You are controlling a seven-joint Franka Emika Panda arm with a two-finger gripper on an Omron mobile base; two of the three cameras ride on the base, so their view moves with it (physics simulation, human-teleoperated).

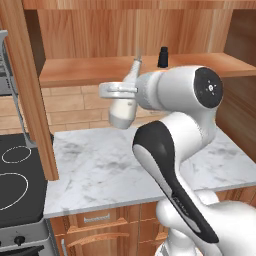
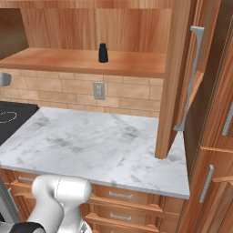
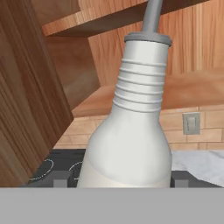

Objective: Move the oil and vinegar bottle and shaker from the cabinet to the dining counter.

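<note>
I have the oil and vinegar bottle (image 1: pixel 122 107) in the air, out in front of the open cabinet (image 1: pixel 135 70) and above the marble surface (image 1: pixel 115 165) below it. In the left base view it hangs tilted, its wide pale base lower left and its slim neck and thin spout pointing up to the right, toward the shelf edge. The gripper (image 1: pixel 120 92) sits across the bottle's upper body, and I read the fingers as grasping the bottle: they stand wide, set on either side of it. The hand view puts the bottle (image 3: pixel 131 127) right up against the camera, ribbed neck and grey spout rising toward the shelf; a flat grey band of the gripper spans the bottom.

The shaker (image 2: pixel 103 53) stands upright on the cabinet's plank shelf, small and black, near the front edge. From the left base view it (image 1: pixel 162 57) shows just above the robot's wrist, apart from the bottle.

Below the shelf I see the tan brick backsplash (image 2: pixel 59 91) with a wall outlet (image 2: pixel 99 90) set in it, then the marble worktop. An opened cabinet door (image 2: pixel 175 77) with a long silver bar handle (image 2: pixel 195 68) stands edge-on at the right of the right base view. A black stovetop (image 1: pixel 15 180) adjoins the surface on the left, and wooden drawers (image 2: pixel 123 200) run under the surface's front edge.
</note>
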